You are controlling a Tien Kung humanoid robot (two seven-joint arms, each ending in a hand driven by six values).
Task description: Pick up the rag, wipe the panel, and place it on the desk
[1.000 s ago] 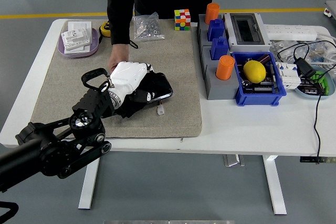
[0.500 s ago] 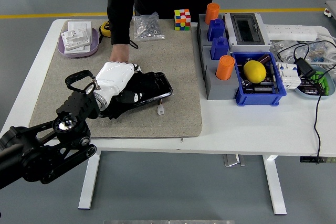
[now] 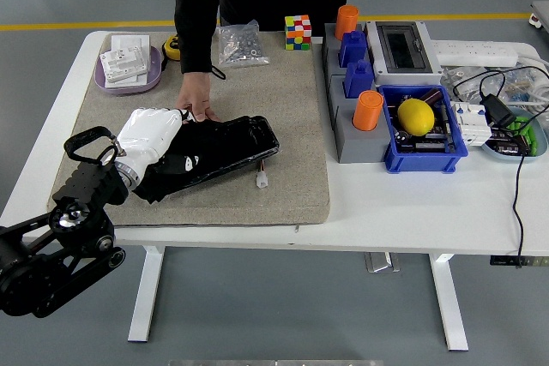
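From my station I see that the left hand [image 3: 147, 135] has travelled to the left across the panel [image 3: 225, 152] during the last second. A second ago it lay over the middle of the panel; now it sits at the panel's left end, and most of the glossy black surface on the right is uncovered. The arm has also pulled back toward the near left corner of the table [image 3: 403, 212].

The fingers are curved downward and press on something dark under the palm. I take this to be the rag [image 3: 163, 179], because dark cloth shows at the near-left edge of the panel, below the hand. It is black against a black panel, so I cannot trace its outline well.

A person's hand [image 3: 196, 100] rests on the felt mat [image 3: 283, 100] at the far-left corner of the panel, touching it, and seems to keep it steady. The small white connector [image 3: 261, 180] lies just beside the panel's near edge.

In my judgement this was one wiping stroke from right to left. The panel is probably nearly wiped, and what remains is to put the rag down on the desk. My right arm is not visible.
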